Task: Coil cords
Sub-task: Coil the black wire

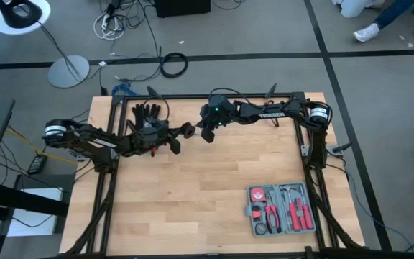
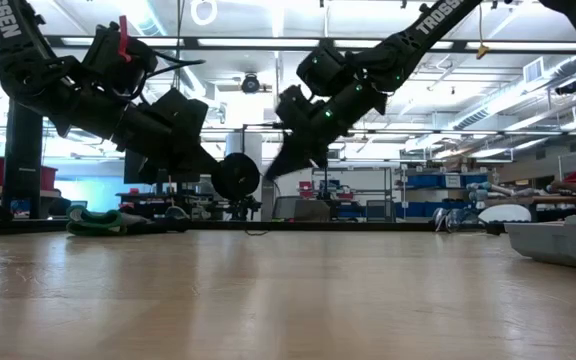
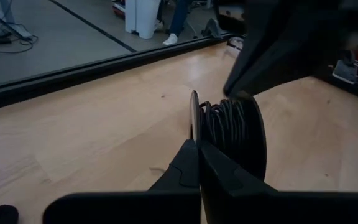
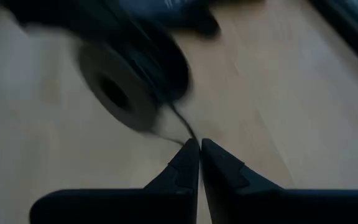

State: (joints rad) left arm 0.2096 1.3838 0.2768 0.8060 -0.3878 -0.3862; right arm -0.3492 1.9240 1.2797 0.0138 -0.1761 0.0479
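The cord is a thin black wire wound on a small round black disc [image 3: 232,134], which hangs above the table's far middle [image 2: 236,177]. My left gripper [image 3: 199,144] is shut on the disc; it comes in from the table's left [image 1: 180,137]. My right gripper [image 4: 199,143] is shut on the loose wire [image 4: 182,124] just to the right of the disc [image 1: 205,134]. In the low view it points down and toward the disc [image 2: 271,172]. My left gripper pinches the rim of one of the disc's flat side plates [image 3: 194,124] between its two fingers. The disc stands on edge, lifted clear of the table, with the wound wire beside the fingers. My right gripper pinches the thin wire [image 4: 190,134] at its fingertips, a short way from the disc [image 4: 129,87]. The fingers slant down from the table's right. The short run of wire between disc and fingers hangs clear of the table.
A black glove [image 1: 146,114] lies on the table behind my left gripper, near the far edge. An open grey tool case [image 1: 282,208] with red-handled pliers lies at the near right. The middle and near left of the wooden table [image 1: 178,201] are bare.
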